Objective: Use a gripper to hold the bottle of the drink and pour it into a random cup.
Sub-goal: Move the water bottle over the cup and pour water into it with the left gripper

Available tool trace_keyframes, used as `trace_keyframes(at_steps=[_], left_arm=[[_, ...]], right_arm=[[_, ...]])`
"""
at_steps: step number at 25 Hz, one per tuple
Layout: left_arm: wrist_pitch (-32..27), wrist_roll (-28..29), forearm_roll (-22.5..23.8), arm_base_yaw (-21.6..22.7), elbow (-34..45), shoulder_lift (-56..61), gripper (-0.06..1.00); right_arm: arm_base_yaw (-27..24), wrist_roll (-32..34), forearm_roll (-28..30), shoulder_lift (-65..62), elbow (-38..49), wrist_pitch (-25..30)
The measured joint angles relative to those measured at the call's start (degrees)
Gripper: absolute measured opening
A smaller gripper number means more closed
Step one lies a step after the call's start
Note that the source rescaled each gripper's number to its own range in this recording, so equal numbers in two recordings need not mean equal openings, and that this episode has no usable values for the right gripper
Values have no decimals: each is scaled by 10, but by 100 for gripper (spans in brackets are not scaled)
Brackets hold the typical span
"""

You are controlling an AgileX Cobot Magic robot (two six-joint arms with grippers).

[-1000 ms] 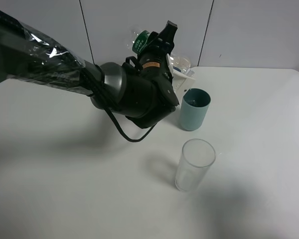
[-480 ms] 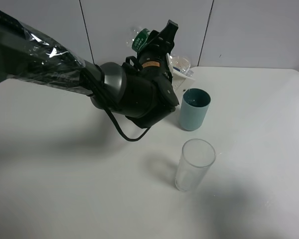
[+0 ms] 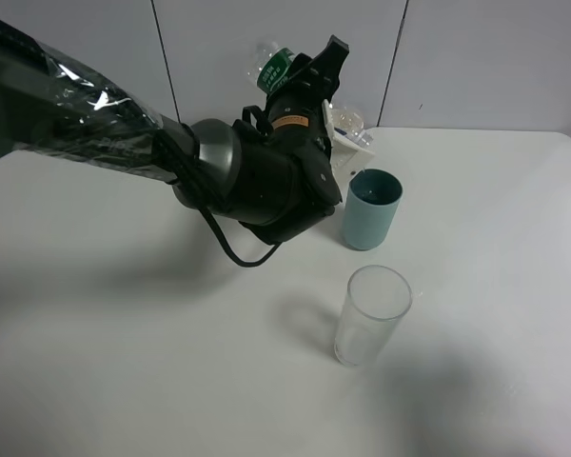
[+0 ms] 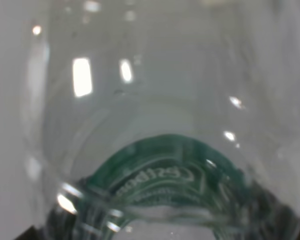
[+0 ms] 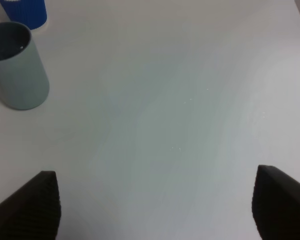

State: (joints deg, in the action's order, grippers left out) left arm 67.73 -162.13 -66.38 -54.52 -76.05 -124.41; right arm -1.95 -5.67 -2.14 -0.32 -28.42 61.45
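Behind left claw [image 3: 312,69], bottle [image 3: 270,59] mostly hidden, clamped.

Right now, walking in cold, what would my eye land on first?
The big black plastic-wrapped arm coming in from the left, its fingers clamped on a clear green-labelled bottle held up in the air. Beside the hand, on the white table, stand a grey-teal cup and, nearer the camera, a clear glass.

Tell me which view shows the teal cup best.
Exterior high: the cup stands whole, its open rim in plain sight. Right wrist catches it cut off at the frame's edge; left wrist shows only the bottle.
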Motion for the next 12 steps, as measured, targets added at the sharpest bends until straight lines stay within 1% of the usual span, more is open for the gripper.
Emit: trace_keyframes(at_steps=[6, 12], left_arm=[[0, -12, 5, 0, 0, 0, 1], [0, -21, 21, 0, 0, 0, 1]], right_arm=[[0, 0, 0, 0, 0, 0], [0, 0, 0, 0, 0, 0]])
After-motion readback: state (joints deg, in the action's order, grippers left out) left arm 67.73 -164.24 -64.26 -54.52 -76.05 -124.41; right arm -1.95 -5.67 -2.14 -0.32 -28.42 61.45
